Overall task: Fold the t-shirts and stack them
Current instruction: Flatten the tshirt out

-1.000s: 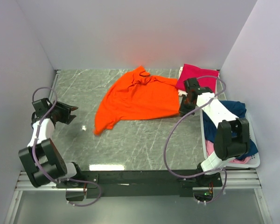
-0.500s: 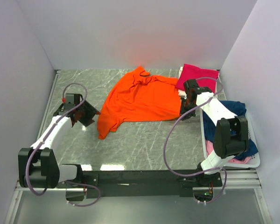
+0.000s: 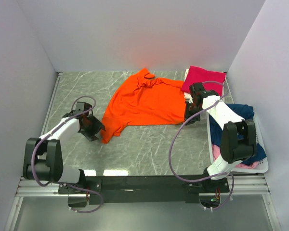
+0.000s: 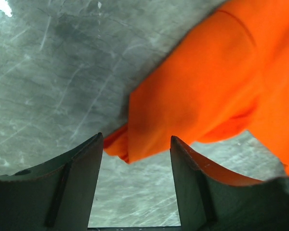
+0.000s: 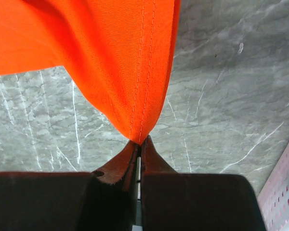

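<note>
The bright orange t-shirt (image 3: 144, 101) lies spread on the grey marbled table (image 3: 144, 149). My left gripper (image 3: 97, 131) is at its lower-left corner. In the left wrist view the jaws of that gripper (image 4: 136, 142) stand open, with the tip of the orange cloth (image 4: 207, 91) just reaching between the fingertips. My right gripper (image 3: 189, 115) is at the shirt's right edge. In the right wrist view this gripper (image 5: 140, 142) is shut on a stitched hem corner of the orange t-shirt (image 5: 111, 53). A magenta t-shirt (image 3: 204, 78) lies folded at the back right.
A white plastic basket (image 3: 261, 166) stands along the right wall, holding a navy t-shirt (image 3: 242, 111) and a pale pink one (image 3: 216, 153). White walls close in the table on the left, back and right. The right arm reaches out over the basket.
My left arm has swung in from the left wall to the shirt's lower-left corner, its jaws a little wider. The shirt's lower-left tail has shifted slightly right. The right gripper keeps its hold.
</note>
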